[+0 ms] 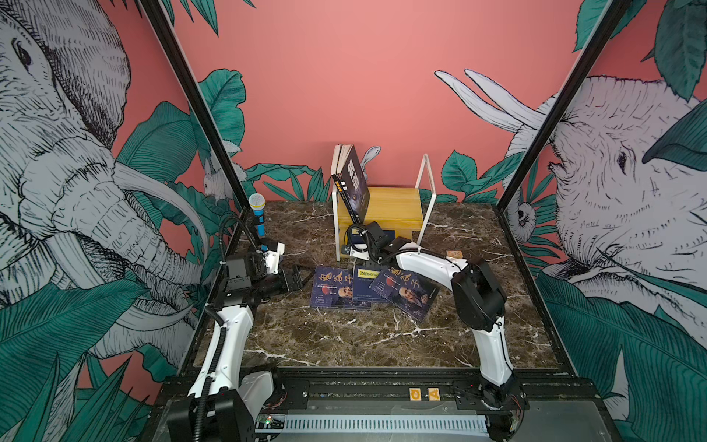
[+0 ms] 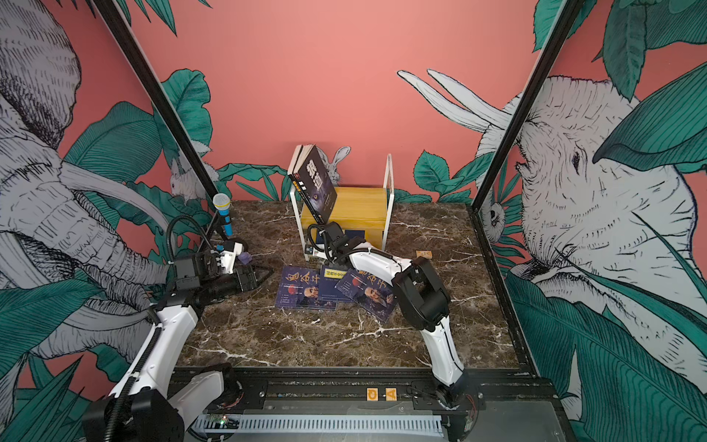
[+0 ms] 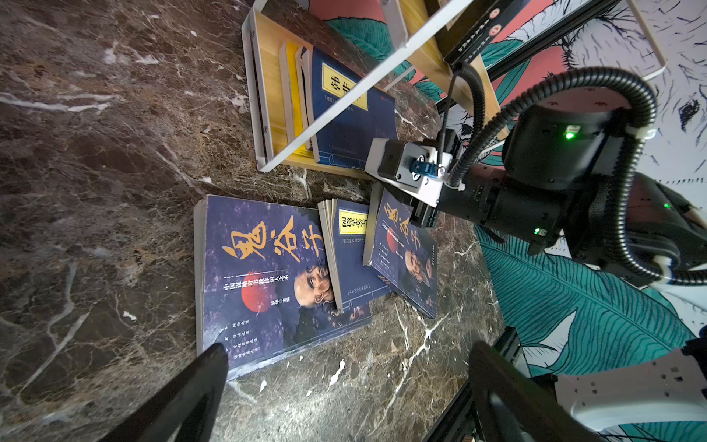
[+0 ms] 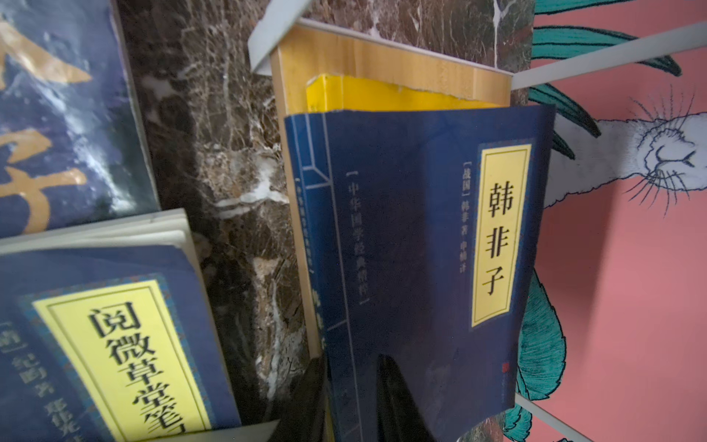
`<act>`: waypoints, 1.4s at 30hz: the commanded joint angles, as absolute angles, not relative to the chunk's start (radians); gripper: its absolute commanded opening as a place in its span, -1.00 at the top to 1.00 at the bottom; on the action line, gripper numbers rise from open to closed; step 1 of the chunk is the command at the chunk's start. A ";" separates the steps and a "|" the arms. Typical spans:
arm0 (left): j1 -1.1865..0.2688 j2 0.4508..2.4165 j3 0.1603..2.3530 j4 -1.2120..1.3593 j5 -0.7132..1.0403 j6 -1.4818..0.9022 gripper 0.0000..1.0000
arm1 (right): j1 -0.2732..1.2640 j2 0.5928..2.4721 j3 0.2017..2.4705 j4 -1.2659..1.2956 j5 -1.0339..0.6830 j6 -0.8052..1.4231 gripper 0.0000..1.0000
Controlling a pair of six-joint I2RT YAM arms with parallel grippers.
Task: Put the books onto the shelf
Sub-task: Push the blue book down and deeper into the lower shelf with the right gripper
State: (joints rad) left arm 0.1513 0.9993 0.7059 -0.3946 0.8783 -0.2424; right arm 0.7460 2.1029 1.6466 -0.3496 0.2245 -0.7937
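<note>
Five dark books showed: three on the tabletop (image 1: 344, 344) and two on the shelf (image 1: 394, 203). The three lay flat and face up in an overlapping row, long axes running roughly along the shelf's front, title sides nearest it. They were a portrait book (image 1: 332, 289), a yellow-label book (image 1: 365, 285) over its edge, and a second portrait book (image 1: 407, 294), skewed, over that. On the upper board the black book (image 1: 356, 180) stood tilted, head leaning left. In the lower tier the other yellow-label book (image 4: 421, 248) rested against one yellow book (image 4: 382, 93); flat or propped was unclear. The right claw (image 4: 350, 363) was narrow, a finger on each face of that book's foot end; a firm pinch could not be told. The left claw (image 1: 306, 276) gaped wide just left of the row.
</note>
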 commanded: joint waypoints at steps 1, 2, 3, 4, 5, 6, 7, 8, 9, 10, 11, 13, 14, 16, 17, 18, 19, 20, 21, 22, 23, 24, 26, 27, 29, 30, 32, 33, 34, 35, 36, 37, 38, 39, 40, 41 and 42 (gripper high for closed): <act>0.148 0.982 0.733 -0.404 0.893 -0.234 -0.99 | 0.738 2.114 1.655 -0.344 0.223 -0.772 0.48; 0.149 0.981 0.732 -0.402 0.893 -0.235 -0.99 | 0.738 2.114 1.655 -0.342 0.219 -0.771 0.46; 0.148 0.980 0.730 -0.399 0.893 -0.235 -0.99 | 0.739 2.115 1.658 -0.339 0.217 -0.766 0.44; 0.149 0.979 0.729 -0.400 0.894 -0.233 -0.99 | 0.738 2.120 1.666 -0.343 0.218 -0.760 0.41; 0.150 0.979 0.728 -0.400 0.893 -0.232 -0.99 | 0.738 2.125 1.675 -0.349 0.219 -0.755 0.40; 0.150 0.980 0.730 -0.403 0.893 -0.232 -0.99 | 0.739 2.130 1.685 -0.358 0.218 -0.747 0.38; 0.148 0.980 0.732 -0.405 0.893 -0.233 -0.99 | 0.741 2.135 1.694 -0.365 0.215 -0.742 0.36; 0.149 0.981 0.731 -0.404 0.894 -0.234 -0.99 | 0.742 2.137 1.699 -0.369 0.209 -0.739 0.34; 0.150 0.981 0.730 -0.400 0.895 -0.235 -0.99 | 0.746 2.138 1.701 -0.370 0.198 -0.739 0.30; 0.150 0.979 0.727 -0.394 0.894 -0.235 -0.99 | 0.749 2.140 1.703 -0.370 0.186 -0.734 0.24; 0.150 0.979 0.726 -0.393 0.894 -0.233 -0.99 | 0.752 2.141 1.708 -0.374 0.176 -0.728 0.17; 0.148 0.979 0.728 -0.400 0.895 -0.230 -0.99 | 0.761 2.150 1.726 -0.391 0.155 -0.712 0.06; 0.150 0.980 0.730 -0.403 0.894 -0.231 -0.99 | 0.765 2.153 1.734 -0.395 0.146 -0.705 0.04; 0.150 0.981 0.730 -0.401 0.894 -0.234 -0.99 | 0.774 2.156 1.747 -0.390 0.123 -0.692 0.01; 0.150 0.981 0.726 -0.396 0.896 -0.235 -0.99 | 0.777 2.161 1.754 -0.389 0.116 -0.681 0.00; 0.151 0.980 0.724 -0.391 0.896 -0.234 -0.99 | 0.779 2.168 1.767 -0.388 0.108 -0.666 0.00; 0.150 0.978 0.724 -0.392 0.896 -0.233 -0.99 | 0.782 2.177 1.783 -0.394 0.103 -0.652 0.00; 0.150 0.978 0.725 -0.397 0.896 -0.231 -0.99 | 0.786 2.187 1.796 -0.400 0.103 -0.645 0.00; 0.150 0.980 0.728 -0.401 0.897 -0.231 -0.99 | 0.792 2.198 1.809 -0.408 0.106 -0.645 0.00; 0.152 0.980 0.730 -0.403 0.896 -0.233 -0.99 | 0.798 2.207 1.815 -0.406 0.110 -0.649 0.00; 0.152 0.981 0.732 -0.402 0.896 -0.235 -0.99 | 0.803 2.212 1.815 -0.399 0.112 -0.654 0.00; 0.153 0.980 0.729 -0.397 0.896 -0.236 -0.99 | 0.804 2.218 1.819 -0.391 0.115 -0.659 0.00; 0.151 0.977 0.722 -0.391 0.896 -0.233 -0.99 | 0.808 2.234 1.829 -0.377 0.138 -0.656 0.00; 0.151 0.977 0.724 -0.396 0.896 -0.231 -0.99 | 0.811 2.242 1.837 -0.377 0.155 -0.656 0.01; 0.153 0.979 0.730 -0.404 0.894 -0.232 -0.99 | 0.817 2.252 1.847 -0.373 0.177 -0.665 0.02; 0.152 0.981 0.731 -0.403 0.895 -0.236 -0.99 | 0.819 2.253 1.847 -0.365 0.178 -0.666 0.03; 0.154 0.979 0.726 -0.392 0.897 -0.237 -0.99 | 0.818 2.253 1.847 -0.352 0.177 -0.666 0.06; 0.153 0.975 0.722 -0.390 0.896 -0.237 -0.99 | 0.818 2.255 1.848 -0.345 0.187 -0.666 0.09; 0.154 0.974 0.720 -0.393 0.896 -0.235 -0.99 | 0.818 2.259 1.852 -0.340 0.199 -0.663 0.11; 0.155 0.974 0.722 -0.398 0.896 -0.234 -0.99 | 0.819 2.264 1.858 -0.341 0.207 -0.660 0.13; 0.155 0.975 0.725 -0.400 0.897 -0.233 -0.99 | 0.819 2.267 1.862 -0.341 0.215 -0.656 0.14; 0.155 0.977 0.726 -0.400 0.897 -0.237 -0.99 | 0.819 2.267 1.862 -0.334 0.217 -0.651 0.16; 0.154 0.976 0.729 -0.398 0.898 -0.239 -0.99 | 0.819 2.266 1.859 -0.324 0.219 -0.649 0.18; 0.155 0.975 0.727 -0.395 0.896 -0.239 -0.99 | 0.820 2.264 1.853 -0.311 0.221 -0.646 0.19; 0.156 0.973 0.724 -0.390 0.897 -0.238 -0.98 | 0.819 2.265 1.850 -0.296 0.233 -0.643 0.22; 0.154 0.972 0.723 -0.392 0.896 -0.236 -0.99 | 0.818 2.268 1.853 -0.291 0.245 -0.640 0.24; 0.156 0.972 0.724 -0.398 0.896 -0.234 -0.99 | 0.819 2.274 1.859 -0.290 0.256 -0.636 0.26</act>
